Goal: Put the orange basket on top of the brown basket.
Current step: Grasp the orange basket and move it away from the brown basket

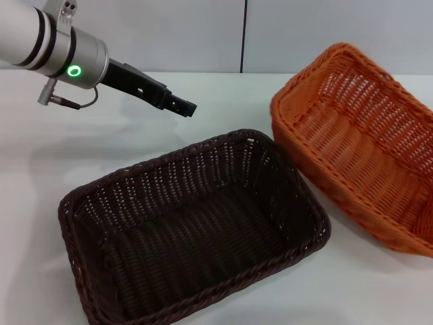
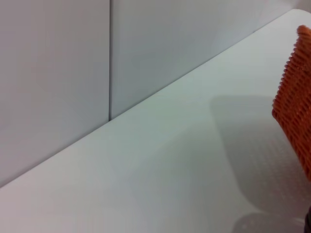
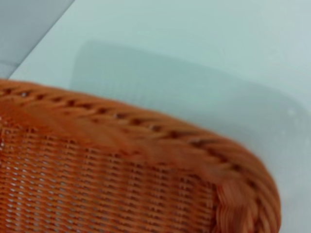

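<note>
- The orange basket (image 1: 358, 142) sits tilted at the worktop's (image 1: 223, 115) far right, its near corner just beside the brown basket (image 1: 196, 230), which lies front and centre
- The orange basket's long axis runs from far-left to near-right
- The left hand (image 1: 181, 105) hovers far left, above the worktop, well apart from the orange basket, holding nothing; how far it is open I cannot tell
- The right hand is unseen, though its wrist view looks closely at the orange rim, so the right arm is likely nearer

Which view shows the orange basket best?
The head view: the orange basket shows almost whole, tilted, beside the brown basket, only its right end cut off. The right wrist view shows just a close stretch of braided rim and weave; the left wrist view catches only a sliver of one side at the frame edge.
</note>
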`<control>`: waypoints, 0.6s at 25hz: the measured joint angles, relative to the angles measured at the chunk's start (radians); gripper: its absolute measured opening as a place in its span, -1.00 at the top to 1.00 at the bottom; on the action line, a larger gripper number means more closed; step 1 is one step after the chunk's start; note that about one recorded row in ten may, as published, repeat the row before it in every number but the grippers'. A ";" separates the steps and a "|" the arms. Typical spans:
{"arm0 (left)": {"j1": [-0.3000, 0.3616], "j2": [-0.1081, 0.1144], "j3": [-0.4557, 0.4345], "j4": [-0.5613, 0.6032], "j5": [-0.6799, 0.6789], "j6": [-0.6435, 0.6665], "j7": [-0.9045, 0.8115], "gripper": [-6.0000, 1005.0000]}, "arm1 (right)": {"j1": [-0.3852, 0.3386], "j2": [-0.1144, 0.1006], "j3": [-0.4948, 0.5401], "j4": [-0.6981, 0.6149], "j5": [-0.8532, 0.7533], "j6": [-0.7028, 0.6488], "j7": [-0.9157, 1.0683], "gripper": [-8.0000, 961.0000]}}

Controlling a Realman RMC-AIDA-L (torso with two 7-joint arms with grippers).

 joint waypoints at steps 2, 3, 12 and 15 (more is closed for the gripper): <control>0.000 0.000 0.000 0.004 0.000 0.001 0.002 -0.71 | -0.010 0.010 0.001 -0.001 0.020 0.027 -0.011 0.38; 0.000 0.000 0.000 0.007 0.000 0.003 0.003 -0.71 | -0.014 0.012 0.000 -0.001 0.033 0.037 -0.016 0.40; 0.001 0.001 0.000 0.018 0.000 0.015 0.006 -0.71 | -0.033 0.028 0.001 -0.004 0.087 0.066 -0.051 0.65; 0.001 0.000 0.000 0.022 -0.001 0.026 0.006 -0.71 | -0.040 0.034 0.002 -0.013 0.110 0.071 -0.058 0.67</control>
